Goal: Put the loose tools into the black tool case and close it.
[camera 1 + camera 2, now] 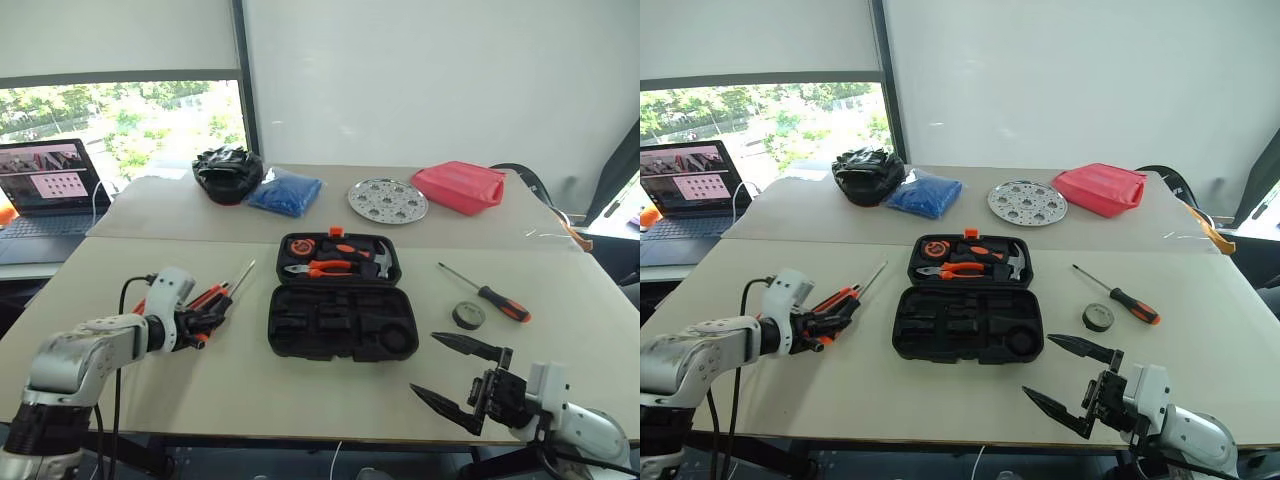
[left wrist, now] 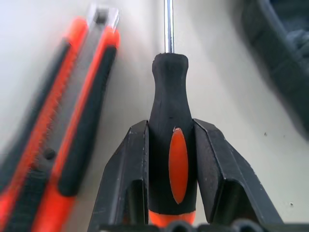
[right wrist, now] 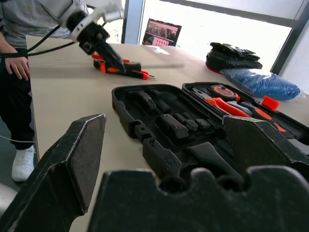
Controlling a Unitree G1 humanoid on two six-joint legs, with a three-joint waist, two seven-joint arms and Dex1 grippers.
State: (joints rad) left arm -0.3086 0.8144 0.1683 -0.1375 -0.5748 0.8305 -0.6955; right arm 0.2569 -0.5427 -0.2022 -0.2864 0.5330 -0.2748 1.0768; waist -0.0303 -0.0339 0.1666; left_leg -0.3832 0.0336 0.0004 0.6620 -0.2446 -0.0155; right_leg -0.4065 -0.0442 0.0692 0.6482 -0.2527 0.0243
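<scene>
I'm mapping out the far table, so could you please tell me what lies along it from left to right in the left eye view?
Laptop → black fabric heap → blue bag → round perforated metal plate → red pouch.

Beige surface [image 1: 240, 390], carrying: open black tool case [image 1: 340, 300] at centre; screwdriver [image 1: 487, 293] and tape roll [image 1: 468, 315] right; utility knife [image 2: 58, 121] left; black fabric heap [image 1: 228, 173], blue bag [image 1: 286, 191], perforated metal disc [image 1: 388, 200], red pouch [image 1: 459, 186] behind.
</scene>
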